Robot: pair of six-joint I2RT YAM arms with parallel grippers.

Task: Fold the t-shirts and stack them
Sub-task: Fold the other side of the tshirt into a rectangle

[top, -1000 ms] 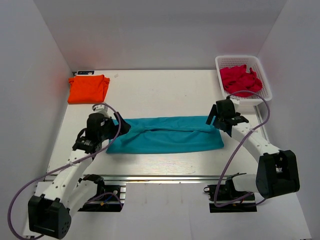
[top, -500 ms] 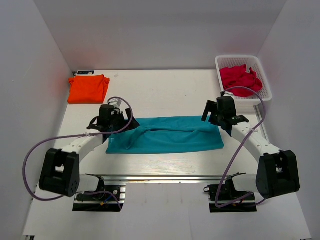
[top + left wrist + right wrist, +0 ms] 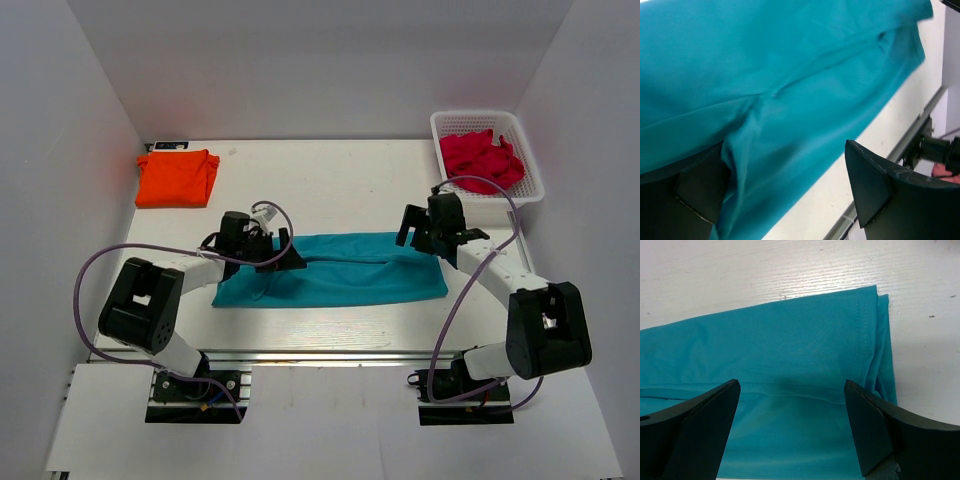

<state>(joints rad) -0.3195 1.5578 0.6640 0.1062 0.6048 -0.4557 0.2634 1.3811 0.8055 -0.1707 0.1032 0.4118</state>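
A: Where is the teal t-shirt (image 3: 350, 275)?
B: It lies flat on the white table (image 3: 330, 180), in the middle of the top picture. It is folded into a long strip that runs from left to right.
A: And the orange t-shirt (image 3: 177, 178)?
B: It sits folded in the upper left of the top picture, well apart from the teal one.
A: How are the left jaws?
B: They are spread wide over the left end of the teal strip and pinch nothing. In the left wrist picture I cannot tell if the lower left finger (image 3: 687, 200) touches the cloth.
A: And the right jaws?
B: They are spread wide too, over the right end, with the stitched edge just beyond the right finger's tip.
A: What is in the upper right?
B: A white basket (image 3: 472, 116) with red clothes (image 3: 480, 155) in it.
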